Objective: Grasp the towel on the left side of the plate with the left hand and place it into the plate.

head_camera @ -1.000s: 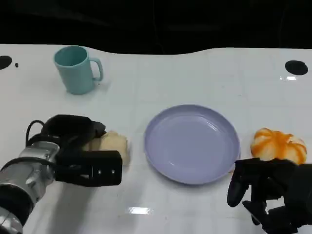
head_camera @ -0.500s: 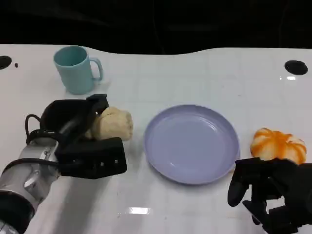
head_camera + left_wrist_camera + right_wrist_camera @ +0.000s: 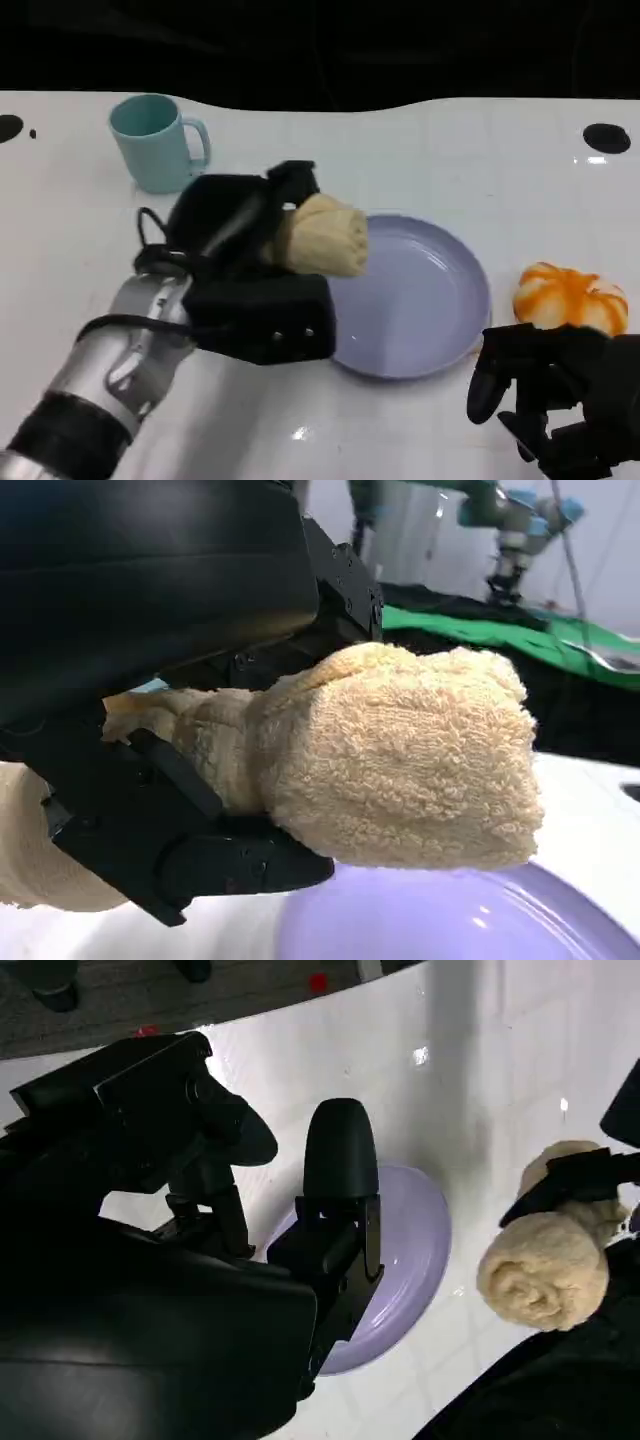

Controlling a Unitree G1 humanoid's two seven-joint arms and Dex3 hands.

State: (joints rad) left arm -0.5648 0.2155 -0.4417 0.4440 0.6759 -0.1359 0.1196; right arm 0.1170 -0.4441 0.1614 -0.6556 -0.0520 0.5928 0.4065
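- Clearly, the rolled beige towel (image 3: 322,236) is clamped in the fingers of the left robot hand (image 3: 245,270), with one end of the roll left sticking out toward the plate (image 3: 440,300).
- The towel is held up off the table (image 3: 400,150), over the plate's left rim; from the left wrist view the towel (image 3: 400,755) is seen above the lavender plate (image 3: 440,920) and not touching it.
- From the right wrist view the towel (image 3: 545,1260) is seen gripped by black fingers, beside the plate (image 3: 415,1250).
- The right robot hand (image 3: 560,400) is seen at the lower right near the plate's edge, its fingers curled loosely apart with nothing held in them.
- An orange-and-white pumpkin-like object (image 3: 572,297) is placed on the table just right of the plate, just behind the right robot hand.
- A teal mug (image 3: 155,142) is set upright at the far left of the table, well apart from the plate.
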